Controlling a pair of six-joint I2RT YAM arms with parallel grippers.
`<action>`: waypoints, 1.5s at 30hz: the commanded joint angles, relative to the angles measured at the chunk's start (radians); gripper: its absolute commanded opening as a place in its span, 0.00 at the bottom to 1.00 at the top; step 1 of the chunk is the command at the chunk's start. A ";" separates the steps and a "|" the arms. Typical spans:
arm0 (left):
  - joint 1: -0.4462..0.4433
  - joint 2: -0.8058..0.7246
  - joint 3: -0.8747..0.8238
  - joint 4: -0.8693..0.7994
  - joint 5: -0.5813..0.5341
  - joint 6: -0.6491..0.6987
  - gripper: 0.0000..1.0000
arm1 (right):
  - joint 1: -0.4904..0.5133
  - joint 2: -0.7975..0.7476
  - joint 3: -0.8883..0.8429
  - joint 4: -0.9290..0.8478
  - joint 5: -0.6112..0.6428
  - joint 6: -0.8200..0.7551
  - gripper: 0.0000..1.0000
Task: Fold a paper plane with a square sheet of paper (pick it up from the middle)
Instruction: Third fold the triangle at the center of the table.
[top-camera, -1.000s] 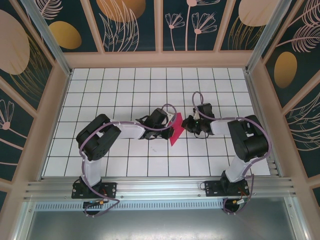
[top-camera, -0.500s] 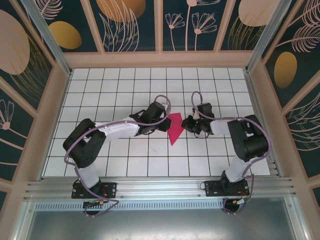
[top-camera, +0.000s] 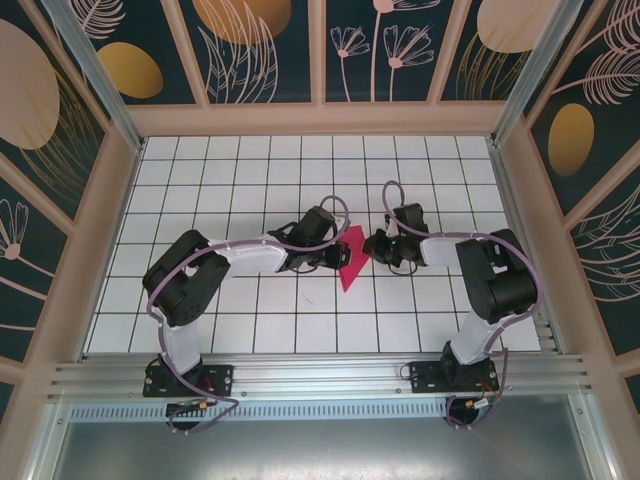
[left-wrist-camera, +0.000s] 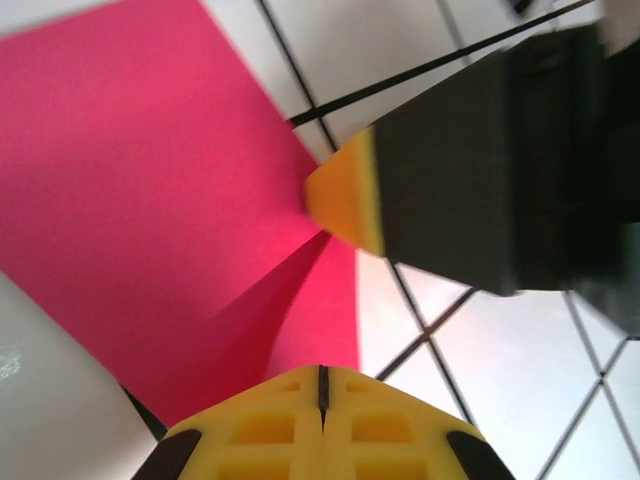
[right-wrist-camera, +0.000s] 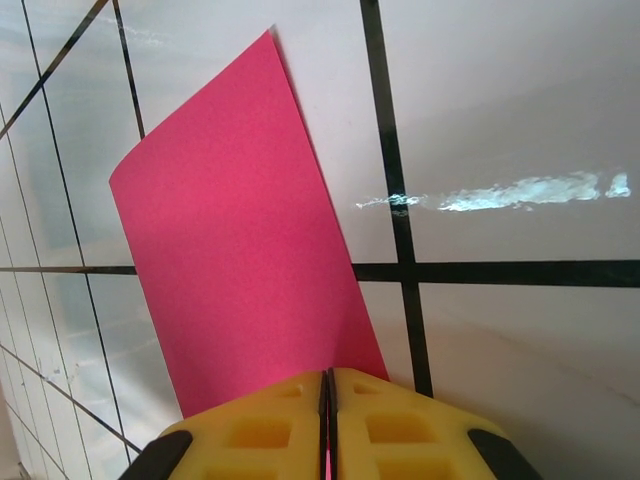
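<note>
Overhead the pink paper (top-camera: 350, 262) lies far-to-near, tip toward the arm bases; the 2 wrist views reveal the right fingers (right-wrist-camera: 328, 380) pinching its edge and the left fingers (left-wrist-camera: 321, 378) closed on it too.

No writing, label, brand, number or sign is legible in any view.

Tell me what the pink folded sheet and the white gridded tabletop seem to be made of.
Magenta-pink folded sheet: thin matte paper; it holds a sharp crease and curls at one edge. White gridded tabletop: smooth, glossy hard surface, perhaps laminate or coated board; a bright glare streak shows.
</note>
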 joint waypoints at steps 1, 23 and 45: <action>0.005 0.032 -0.014 0.003 -0.030 -0.018 0.02 | -0.001 -0.072 0.049 -0.041 -0.014 -0.021 0.14; 0.005 0.071 -0.059 -0.022 -0.087 0.051 0.01 | -0.003 -0.047 0.025 -0.089 0.000 -0.042 0.37; 0.005 0.066 -0.064 -0.023 -0.082 0.056 0.00 | -0.003 -0.064 0.021 -0.108 0.048 -0.045 0.38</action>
